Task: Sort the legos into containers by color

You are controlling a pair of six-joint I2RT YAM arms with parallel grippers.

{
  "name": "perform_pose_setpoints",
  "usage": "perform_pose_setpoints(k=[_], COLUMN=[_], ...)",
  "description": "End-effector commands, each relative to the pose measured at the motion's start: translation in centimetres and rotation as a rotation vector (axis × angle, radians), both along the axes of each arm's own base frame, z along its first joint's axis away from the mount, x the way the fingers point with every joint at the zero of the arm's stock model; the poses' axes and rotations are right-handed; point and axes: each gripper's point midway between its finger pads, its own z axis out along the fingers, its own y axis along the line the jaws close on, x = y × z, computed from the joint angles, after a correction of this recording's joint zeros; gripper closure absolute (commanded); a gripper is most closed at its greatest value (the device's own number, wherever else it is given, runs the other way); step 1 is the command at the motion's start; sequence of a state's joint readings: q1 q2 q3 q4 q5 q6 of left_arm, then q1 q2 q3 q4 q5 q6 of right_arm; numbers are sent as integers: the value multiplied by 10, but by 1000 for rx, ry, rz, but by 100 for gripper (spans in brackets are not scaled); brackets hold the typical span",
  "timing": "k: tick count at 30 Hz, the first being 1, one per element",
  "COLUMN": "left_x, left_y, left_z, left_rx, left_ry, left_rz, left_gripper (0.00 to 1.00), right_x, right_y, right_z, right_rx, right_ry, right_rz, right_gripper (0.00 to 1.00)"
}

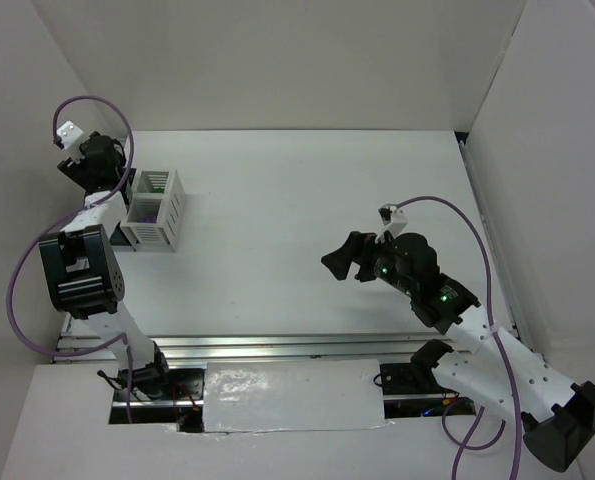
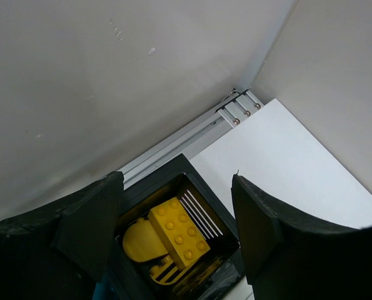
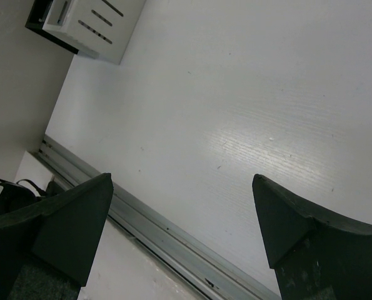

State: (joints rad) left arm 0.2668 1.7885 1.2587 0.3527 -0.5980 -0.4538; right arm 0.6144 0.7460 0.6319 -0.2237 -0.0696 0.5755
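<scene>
- The left gripper (image 2: 175, 184) hangs over the far left corner of the table (image 1: 297, 200), right above the black bin (image 2: 157, 181).
- Its jaws are spread wide, one finger on each side of the bin's opening, and there's nothing between them. It's not holding anything.
- Looking down through the wrist camera, there are yellow legos in the black bin: a studded yellow brick (image 2: 179, 232) lying tilted, with a rounded yellow piece (image 2: 139, 240) touching it on the left.
- The white bin (image 1: 167, 215) sits right against the black one, on its right side. From the top view there's a green brick (image 1: 157, 183) and a purple brick (image 1: 145, 212) inside it.
- From the top view the black bin is pretty much hidden under the left arm.
- The right gripper (image 3: 182, 181) is well apart from all that, over on the right half of the table, pointing left toward the bins.
- Its jaws are also wide open and empty, with just bare table showing between the fingers.
</scene>
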Motion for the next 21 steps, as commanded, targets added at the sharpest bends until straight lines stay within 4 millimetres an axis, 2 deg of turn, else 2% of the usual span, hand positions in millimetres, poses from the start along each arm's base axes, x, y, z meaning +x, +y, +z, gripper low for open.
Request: perform_pose_setpoints(k=[1, 3, 4, 5, 6, 7, 8, 9, 10, 11, 12, 13, 14, 16, 17, 18, 19, 20, 21], left_x=[6, 2, -2, -4, -6, -15, -14, -16, -26, -25, -31, -46, -54, -74, -89, -106, -118, -129, -155], left_y=[2, -1, -5, -8, -11, -15, -16, -20, -26, -33, -38, -48, -53, -67, -77, -86, -99, -109, -124], left_z=[23, 29, 45, 52, 62, 73, 103, 115, 112, 145, 154, 152, 173, 181, 170, 179, 176, 152, 168], left_rx=[-7, -21, -22, -28, -27, -32, -50, -64, -99, -111, -122, -145, -142, -147, -164, -159, -161, -148, -130], left_ry=[-64, -83, -119, -136, -150, -133, -184, -181, -106, -146, -131, -60, -63, 1, 99, 107, 137, 220, 167], left_rz=[4, -4, -11, -26, -29, -16, -3, -16, -22, -52, -66, -75, -92, -127, -171, -201, -243, -293, -341], left_gripper=[18, 14, 12, 9, 1, 0, 1, 0, 1, 0, 0, 1, 0, 0, 0, 1, 0, 1, 0], right_x=[4, 5, 5, 5, 6, 6, 8, 8, 9, 10, 11, 11, 10, 13, 15, 15, 10, 7, 4], right_y=[3, 3, 3, 4, 5, 5, 4, 3, 1, -1, -4, -7, -11, -26, -35, -42, -52, -59, -73], right_z=[12, 12, 11, 12, 12, 12, 13, 14, 15, 20, 24, 25, 38, 43, 63, 70, 83, 92, 92], right_rx=[23, 22, 21, 20, 18, 15, 14, 7, 2, 1, 0, -4, 12, -19, -9, -16, -32, -36, -77], right_ry=[-57, -56, -55, -54, -52, -50, -52, -56, -56, -69, -75, -71, -90, -87, -121, -122, -124, -130, -113], right_rz=[11, 11, 13, 16, 18, 19, 10, 6, -1, -16, -34, -48, -65, -141, -192, -223, -250, -272, -322], right_gripper=[0, 0, 0, 0, 0, 0, 0, 0, 0, 0, 0, 0, 0, 0, 0, 0, 0, 0, 0])
